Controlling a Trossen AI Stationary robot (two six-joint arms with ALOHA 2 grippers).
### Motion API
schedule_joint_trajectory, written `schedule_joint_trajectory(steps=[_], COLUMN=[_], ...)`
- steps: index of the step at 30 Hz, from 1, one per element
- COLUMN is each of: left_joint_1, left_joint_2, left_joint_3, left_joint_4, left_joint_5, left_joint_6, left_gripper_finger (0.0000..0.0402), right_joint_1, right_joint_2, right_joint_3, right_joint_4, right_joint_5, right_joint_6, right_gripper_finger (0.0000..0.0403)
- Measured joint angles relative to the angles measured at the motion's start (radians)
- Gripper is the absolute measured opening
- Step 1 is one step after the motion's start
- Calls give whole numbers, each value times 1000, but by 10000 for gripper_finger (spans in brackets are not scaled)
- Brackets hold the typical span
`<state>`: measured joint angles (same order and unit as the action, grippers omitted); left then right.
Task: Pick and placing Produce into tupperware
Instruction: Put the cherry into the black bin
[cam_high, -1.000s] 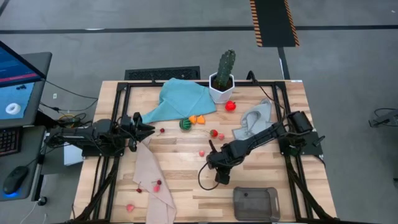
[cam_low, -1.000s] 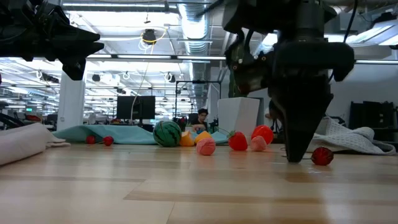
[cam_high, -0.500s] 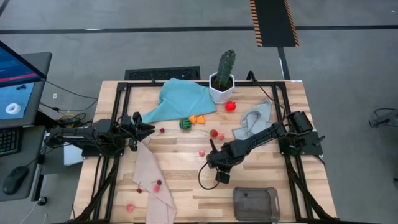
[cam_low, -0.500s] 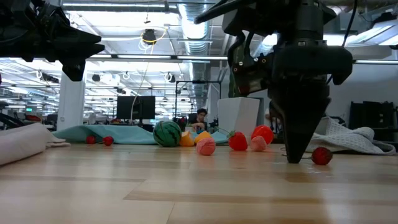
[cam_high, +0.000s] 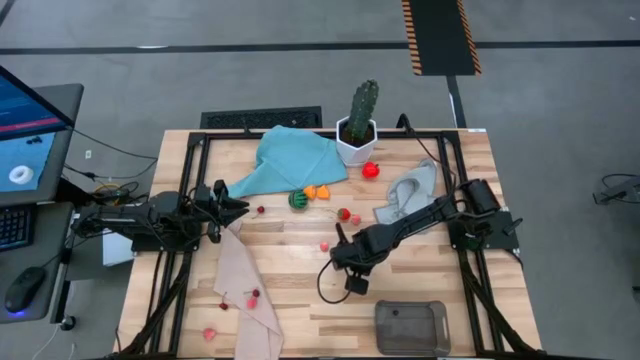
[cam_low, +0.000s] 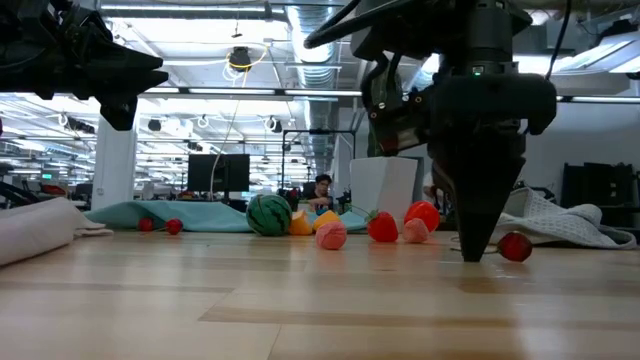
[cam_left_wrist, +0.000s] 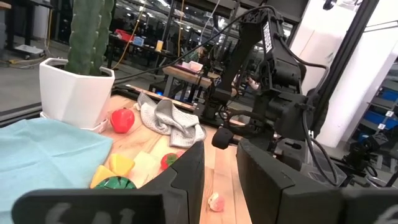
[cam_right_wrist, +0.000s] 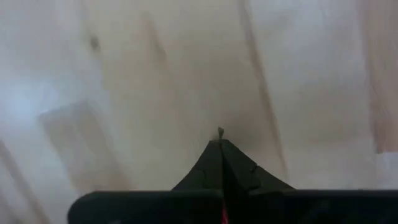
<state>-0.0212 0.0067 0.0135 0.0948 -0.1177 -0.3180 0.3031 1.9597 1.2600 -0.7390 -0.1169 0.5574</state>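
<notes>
Left gripper (cam_high: 240, 205) hovered near the table's left edge, just above the top corner of a beige cloth (cam_high: 245, 290). In its wrist view, its fingers (cam_left_wrist: 186, 171) stood slightly apart with nothing between them.

Loose produce was recorded from left to right:
- A pink piece (cam_high: 209, 334) lay at the front left.
- Two small red pieces (cam_high: 222, 305) lay on the beige cloth.
- A small red piece (cam_high: 261, 210) lay near the left gripper.
- A green striped ball (cam_high: 297, 200) sat at the edge of a teal cloth (cam_high: 290, 160), with orange pieces (cam_high: 318, 191) just beside it.
- A pink piece lay alone at mid-table (cam_high: 325, 245).
- A red and a pink piece (cam_high: 347, 215) lay together.
- A red fruit (cam_high: 371, 170) lay just beside the white pot (cam_high: 356, 148).

The white pot held an upright cactus (cam_high: 363, 105). A grey cloth (cam_high: 405, 195) lay to the right of it.

Right gripper (cam_high: 355, 287) pointed straight down at mid-table with its tip at the wood. Its fingers (cam_right_wrist: 205, 165) were pressed fully together. A thin stem-like sliver showed at their tip, but whether it was pinched could not be told. In the low view a small red fruit (cam_low: 515, 246) rested on the table just beside that tip.

The tupperware (cam_high: 410, 327) sat at the front edge, to the right of and near the right gripper. Its floor was bare.
</notes>
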Motion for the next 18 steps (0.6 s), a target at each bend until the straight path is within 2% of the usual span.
schedule_joint_trajectory(steps=[6, 13, 18], left_joint_1=[0, 0, 0], left_joint_2=[0, 0, 0], left_joint_3=[0, 0, 0], left_joint_4=[0, 0, 0], left_joint_5=[0, 0, -7], left_joint_6=[0, -1, -2], left_gripper_finger=[85, 85, 85], right_joint_1=[1, 21, 44], right_joint_2=[-2, -3, -4], right_joint_3=[84, 154, 216], right_joint_4=[-109, -224, -332], right_joint_5=[6, 17, 17], right_joint_6=[-6, -1, 57], right_gripper_finger=[33, 11, 35])
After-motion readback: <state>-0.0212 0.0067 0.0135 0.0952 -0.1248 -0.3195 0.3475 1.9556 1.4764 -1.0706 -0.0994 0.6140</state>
